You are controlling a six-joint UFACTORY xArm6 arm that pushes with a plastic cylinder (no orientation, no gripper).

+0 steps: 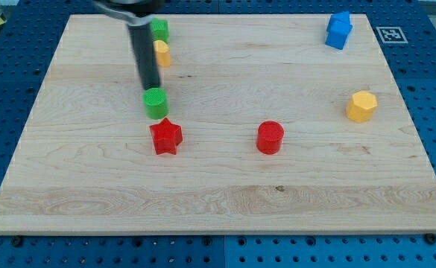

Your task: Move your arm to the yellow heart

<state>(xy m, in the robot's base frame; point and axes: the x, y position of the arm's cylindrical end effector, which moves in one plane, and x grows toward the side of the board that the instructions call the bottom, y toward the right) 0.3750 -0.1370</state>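
Observation:
A yellow block [162, 53], partly hidden behind my rod, sits near the view's top left; its shape is hard to make out. My tip [151, 87] is just below it and is just behind a green cylinder [156, 103]. A second green block [159, 30] lies just above the yellow one. A red star [165, 136] lies right below the green cylinder.
A red cylinder [270, 138] stands near the board's middle. A yellow hexagon [361, 106] is at the view's right. A blue block [338, 30] is at the top right. The wooden board [218, 201] lies on a blue perforated table.

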